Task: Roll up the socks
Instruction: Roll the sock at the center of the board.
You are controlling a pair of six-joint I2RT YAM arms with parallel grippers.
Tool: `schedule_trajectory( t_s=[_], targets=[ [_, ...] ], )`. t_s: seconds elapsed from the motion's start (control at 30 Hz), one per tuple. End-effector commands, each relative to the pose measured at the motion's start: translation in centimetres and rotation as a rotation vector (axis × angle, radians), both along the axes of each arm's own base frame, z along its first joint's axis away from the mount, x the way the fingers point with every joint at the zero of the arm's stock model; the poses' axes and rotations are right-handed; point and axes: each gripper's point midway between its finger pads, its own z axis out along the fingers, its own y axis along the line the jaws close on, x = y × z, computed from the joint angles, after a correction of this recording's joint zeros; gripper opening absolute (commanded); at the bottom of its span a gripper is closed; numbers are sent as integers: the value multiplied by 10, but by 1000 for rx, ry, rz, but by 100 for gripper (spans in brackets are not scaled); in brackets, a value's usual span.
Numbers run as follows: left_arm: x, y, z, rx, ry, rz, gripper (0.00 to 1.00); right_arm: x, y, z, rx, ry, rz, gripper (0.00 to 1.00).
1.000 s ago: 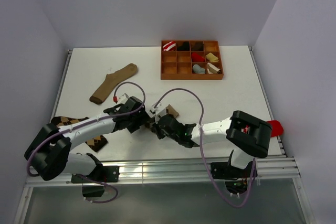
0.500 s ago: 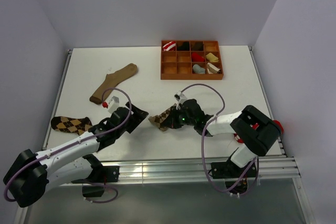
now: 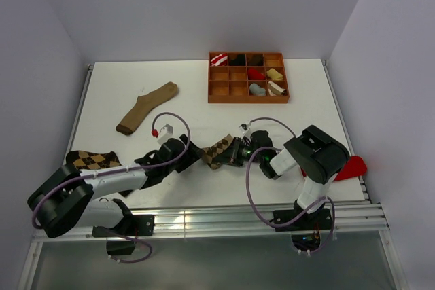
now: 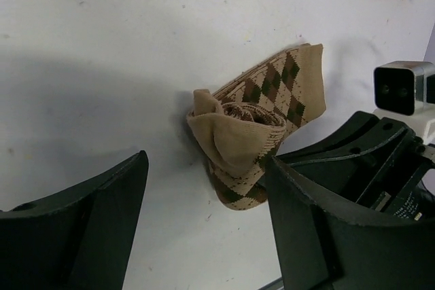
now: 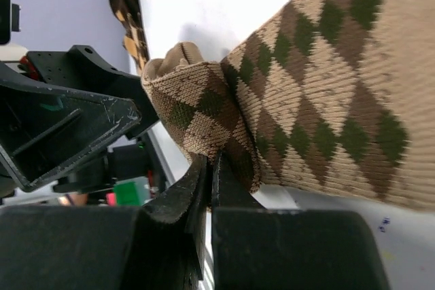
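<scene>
lighter argyle sock (image 3: 219,151), half-rolled, centre of table (image 3: 306,117), long axis 8-to-2 o'clock. we log left gripper (image 3: 192,155) wide at its 9 o'clock, facing the roll; right gripper (image 3: 236,152) closed, touching its 3 o'clock edge.

Soft, even overhead light keeps the white table (image 3: 306,120) bright in the top view, and shadows under the arms are faint. In the left wrist view a broad grey shadow dims the table beside the lighter argyle sock (image 4: 255,127), and the left fingers (image 4: 81,229) loom dark and slightly blurred. In the right wrist view the sock's knit is crisp, while the right fingers (image 5: 180,198) are nearly black.
</scene>
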Motion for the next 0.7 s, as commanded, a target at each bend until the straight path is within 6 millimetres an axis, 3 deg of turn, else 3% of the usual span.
schedule_trajectory(
  t_s=[0.0,0.17,0.53,0.67],
  targets=[
    [16,-24,26,-46,-88,-55,74,-27,-25,-48,-89,213,-32,0],
    [19,-32,17,-21,-91,-85,73,-27,-33,-60,-118,256,-47,0],
    [27,-43,-4,31,-59,-117,66,-21,-35,-67,-182,260,-35,0],
    [27,-43,-14,52,-34,-114,58,-19,-36,-70,-207,256,-27,0]
  ],
)
